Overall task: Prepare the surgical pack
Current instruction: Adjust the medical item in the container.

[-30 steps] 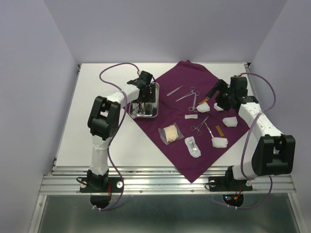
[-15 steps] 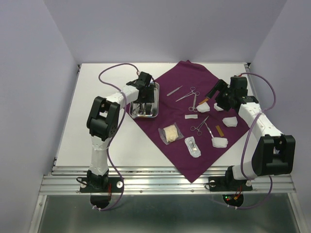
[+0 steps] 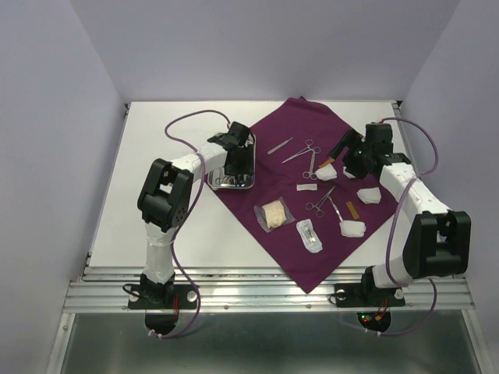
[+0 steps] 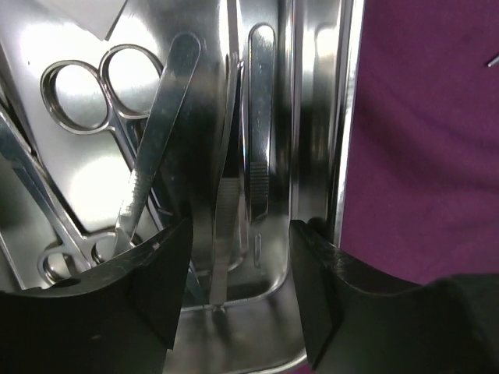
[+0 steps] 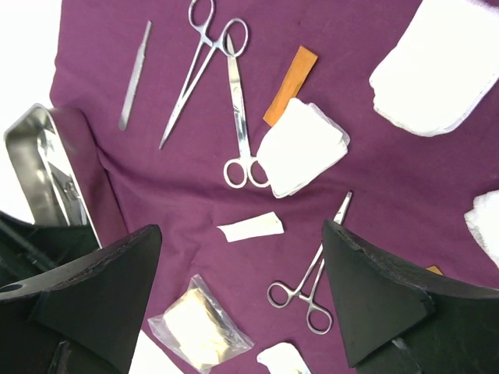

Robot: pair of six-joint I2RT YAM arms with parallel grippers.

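Note:
The plum-purple cloth [image 3: 327, 249] lies as a diamond on the white table. The steel tray [image 3: 231, 185] sits at its left corner and holds scissors [image 4: 86, 101] and forceps [image 4: 260, 125]. My left gripper [image 3: 235, 165] hangs open low over the tray [image 4: 312, 93], empty [image 4: 238, 300]. My right gripper [image 3: 343, 149] is open and empty above the cloth [image 5: 238, 304]. Below it lie scissors [image 5: 238, 109], forceps [image 5: 193, 74], a hemostat [image 5: 312, 280], a gauze pad [image 5: 302, 148] and a clear packet [image 5: 199, 327].
More gauze pads [image 3: 369, 195] [image 3: 352, 227], a second clear packet [image 3: 309, 235], a white strip [image 3: 306, 188], an orange strip [image 5: 290, 74] and a slim steel handle [image 3: 279, 146] lie on the cloth. Purple cables loop behind both arms.
My left gripper has shifted toward the near end of the tray and sunk lower over it. The right arm has barely moved.

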